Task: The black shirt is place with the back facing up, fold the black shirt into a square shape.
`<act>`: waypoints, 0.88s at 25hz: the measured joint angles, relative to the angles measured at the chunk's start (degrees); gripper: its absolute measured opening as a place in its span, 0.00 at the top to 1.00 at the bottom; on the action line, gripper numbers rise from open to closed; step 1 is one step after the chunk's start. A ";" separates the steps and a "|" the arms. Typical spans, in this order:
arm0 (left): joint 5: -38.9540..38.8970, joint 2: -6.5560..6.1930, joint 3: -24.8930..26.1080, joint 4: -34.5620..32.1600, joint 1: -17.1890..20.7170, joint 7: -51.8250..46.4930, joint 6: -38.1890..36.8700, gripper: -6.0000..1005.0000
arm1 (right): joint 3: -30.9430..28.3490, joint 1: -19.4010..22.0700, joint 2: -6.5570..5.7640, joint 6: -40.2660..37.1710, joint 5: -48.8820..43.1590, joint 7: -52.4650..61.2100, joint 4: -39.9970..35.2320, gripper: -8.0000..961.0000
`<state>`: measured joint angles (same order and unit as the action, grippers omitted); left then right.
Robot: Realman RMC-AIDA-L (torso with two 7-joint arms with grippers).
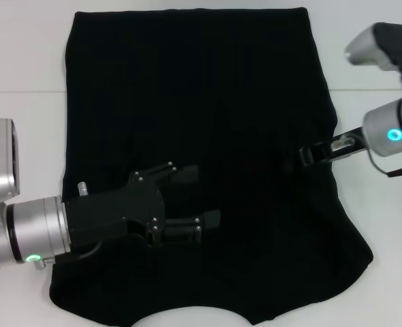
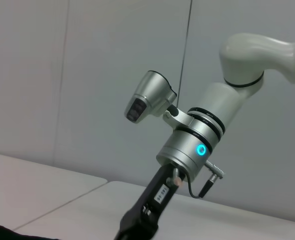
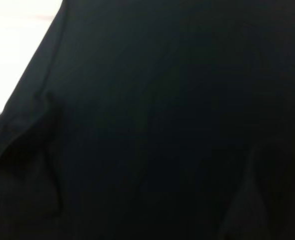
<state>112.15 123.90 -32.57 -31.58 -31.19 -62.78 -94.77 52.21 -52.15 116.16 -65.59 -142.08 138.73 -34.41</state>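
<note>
Across the white table (image 1: pixel 24 61): large soft black cloth shirt (image 1: pixel 201 109) spread flat, plain side up, no lettering showing; straight hem at the far edge, curved neckline at the near edge, sides drawn inward, with the cloth flaring wider toward the near end. Over the near left part of the shirt: black left gripper (image 1: pixel 191 197) on its silver wrist, pointing toward the middle of the cloth, two fingers (image 1: pixel 180 174) clearly parted, nothing between them; contact with the cloth not determinable. At the shirt's right edge, about mid-length: right gripper (image 1: pixel 308 155), reaching inward from the silver-and-white right arm (image 1: pixel 392 133), tip lost against the black cloth; fingers shut, cannot tell grasp. Right wrist view: filled almost wholly by dark cloth (image 3: pixel 167 110), a raised fold (image 3: pixel 32 150) near one side, a sliver of table at one corner. Left wrist view: right arm (image 2: pixel 197 145) angled down, blue ring light lit, grey wall behind.
</note>
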 joint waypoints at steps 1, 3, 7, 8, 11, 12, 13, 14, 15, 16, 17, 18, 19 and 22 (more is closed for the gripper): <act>0.00 -0.02 0.10 0.00 0.02 -0.04 -0.01 0.11 | 1.74 -0.54 0.07 -0.08 -0.02 0.79 0.14 0.99; 0.00 -0.04 0.13 0.03 0.06 -0.05 -0.02 0.11 | 4.02 -1.14 0.32 -0.48 -0.03 1.48 -0.13 0.99; 0.00 -0.14 0.32 0.03 0.08 -0.06 0.16 0.11 | 4.60 -0.70 1.21 -0.40 0.83 1.75 -2.81 0.90; 0.00 -0.16 0.48 0.03 0.08 -0.07 0.33 0.12 | 4.42 -0.29 1.38 -0.43 1.39 1.70 -3.84 0.81; 0.03 -0.26 0.79 -0.07 0.05 -0.14 0.67 0.12 | 3.94 1.08 1.22 -0.56 3.73 1.32 -6.14 0.69; 0.03 -0.32 1.03 -0.20 0.05 -0.25 0.72 0.12 | 3.88 1.48 0.97 -0.55 4.45 1.27 -6.44 0.64; 0.03 -0.37 1.45 -0.27 0.02 -0.39 0.74 0.12 | 3.69 1.83 0.76 -0.38 5.07 1.13 -6.49 0.60; 0.03 -0.45 1.85 -0.34 0.01 -0.56 0.78 0.12 | 3.31 2.28 0.59 -0.18 5.81 0.75 -6.49 0.56; 0.03 -0.54 2.57 -0.35 -0.06 -0.95 0.80 0.12 | 2.80 2.74 0.49 -0.02 6.44 0.20 -6.50 0.51; 0.04 -0.63 3.06 -0.36 -0.10 -1.46 0.82 0.12 | 1.93 3.35 0.42 0.04 7.64 -0.93 -6.48 0.46; 0.04 -0.74 3.44 -0.38 -0.12 -2.01 0.81 0.12 | 0.83 4.05 0.40 0.01 9.25 -2.74 -6.39 0.41; 0.05 -0.90 3.71 -0.45 -0.11 -2.78 0.61 0.12 | -0.22 4.80 0.40 -0.29 11.17 -4.62 -6.23 0.35; 0.04 -1.14 4.09 -0.52 -0.04 -3.93 0.15 0.12 | -1.08 5.60 0.44 -0.68 13.32 -6.87 -6.08 0.30; 0.16 -1.83 5.62 -0.74 0.18 -7.24 -2.41 0.12 | -2.39 8.37 0.89 -2.31 20.98 -14.83 -5.76 0.25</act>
<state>112.31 122.07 -26.95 -32.32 -31.01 -70.01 -97.18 49.82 -43.78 117.05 -67.90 -121.10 123.90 -40.17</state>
